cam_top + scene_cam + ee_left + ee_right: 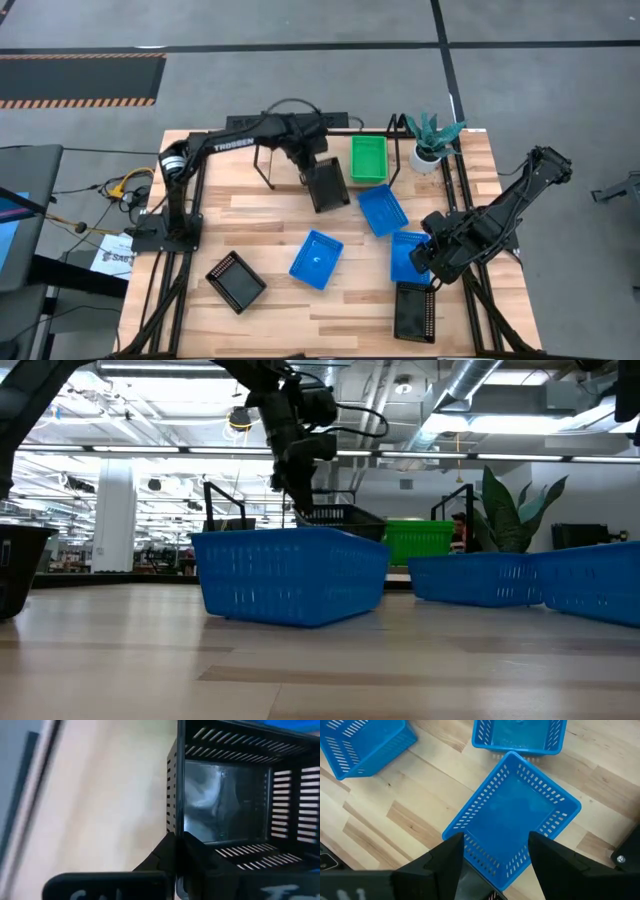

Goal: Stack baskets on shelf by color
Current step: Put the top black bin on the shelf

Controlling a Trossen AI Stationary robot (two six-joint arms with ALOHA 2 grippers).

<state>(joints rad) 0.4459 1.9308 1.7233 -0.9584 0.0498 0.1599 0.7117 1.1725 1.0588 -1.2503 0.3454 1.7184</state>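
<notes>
My left gripper [312, 165] is shut on a black basket [328, 186], which it holds in front of the black wire shelf [262, 160]. One green basket [368, 158] sits on the shelf's right part. My right gripper [496, 840] hangs open over a blue basket [512, 817] near the table's right side, with a finger on either side of its near corner; I see no touch. Two more blue baskets [382, 210] [317, 258] and two black ones [235, 280] [415, 312] rest flat on the table. My left gripper pinches one short side wall of the black basket at its rim [175, 815]. One finger [162, 852] is outside the wall and the other [197, 855] inside. The fingers come from above, pointing down. In the low view the basket [340, 515] hangs beside the fingers, clear of the table.
A white-potted plant [430, 140] stands at the far right corner beside the shelf. The blue baskets lie close together in the middle and on the right. Bare wood shows at the table's near middle [330, 310] and left of the shelf [215, 190].
</notes>
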